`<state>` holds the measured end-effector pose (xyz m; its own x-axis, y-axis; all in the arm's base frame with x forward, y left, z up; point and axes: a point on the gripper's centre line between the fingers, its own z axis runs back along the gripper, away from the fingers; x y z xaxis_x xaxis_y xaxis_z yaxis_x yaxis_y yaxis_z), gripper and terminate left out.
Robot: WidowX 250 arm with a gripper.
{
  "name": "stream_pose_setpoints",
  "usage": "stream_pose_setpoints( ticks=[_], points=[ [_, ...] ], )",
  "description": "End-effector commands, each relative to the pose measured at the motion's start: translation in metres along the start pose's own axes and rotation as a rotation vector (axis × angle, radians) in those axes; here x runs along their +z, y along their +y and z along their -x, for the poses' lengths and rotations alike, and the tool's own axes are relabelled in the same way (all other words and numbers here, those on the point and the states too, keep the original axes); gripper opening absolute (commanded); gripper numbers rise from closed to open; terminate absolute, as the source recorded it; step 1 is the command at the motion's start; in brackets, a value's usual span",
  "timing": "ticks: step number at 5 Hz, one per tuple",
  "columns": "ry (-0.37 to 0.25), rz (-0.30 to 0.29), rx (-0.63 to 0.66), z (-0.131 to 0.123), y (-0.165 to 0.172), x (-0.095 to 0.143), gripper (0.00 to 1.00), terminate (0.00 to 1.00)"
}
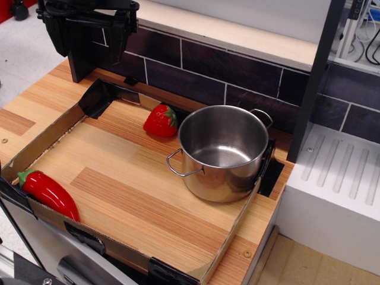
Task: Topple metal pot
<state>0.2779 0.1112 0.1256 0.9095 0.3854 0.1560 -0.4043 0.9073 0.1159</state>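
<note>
Metal pot (222, 153) stands upright and empty at the right side of the wooden counter (119, 196), inside a low cardboard border (41, 139) and pressed close to that border's right edge, just in front of the dark tiled backsplash (202, 68). It looks like thin stainless steel: rigid, fairly light for its size, with polished walls that would likely be slippery under a pinch. Two thin wire loop handles stick out, one toward the front left (180, 163) and one at the back right (263, 117); both are narrow targets. To tip it, the best purchase is probably the rim: hooking one finger inside the lip or pushing high on the wall gives leverage, whereas a low push would most likely just slide it across the smooth wood. The open counter lies to the left and front, so that seems the natural direction for it to fall, and being hard metal it should survive the fall, though it may roll. A toy strawberry (161, 120) sits just beside the pot's left rear, and a red pepper (48, 193) lies well apart at the front left corner. The end effector (89, 32) hangs at the top left, far from the pot, its two dark fingers apart and holding nothing.
</note>
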Motion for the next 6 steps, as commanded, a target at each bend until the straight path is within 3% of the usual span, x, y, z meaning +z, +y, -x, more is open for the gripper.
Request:
stream_pose_setpoints(
  ticks=[1,2,3,4,5,6],
  points=[
    [0.0,0.0,0.0,0.0,0.0,0.0,1.0,0.0],
    [0.009,0.064,-0.171,0.009,-0.032,0.003,1.0,0.0],
    [-0.021,0.165,-0.271,0.021,-0.059,0.011,1.0,0.0],
    [-0.013,0.263,-0.36,0.036,-0.085,0.017,1.0,0.0],
    [-0.035,0.263,-0.388,0.044,-0.105,0.007,1.0,0.0],
    [-0.078,0.205,-0.351,0.036,-0.111,-0.007,1.0,0.0]
  ],
)
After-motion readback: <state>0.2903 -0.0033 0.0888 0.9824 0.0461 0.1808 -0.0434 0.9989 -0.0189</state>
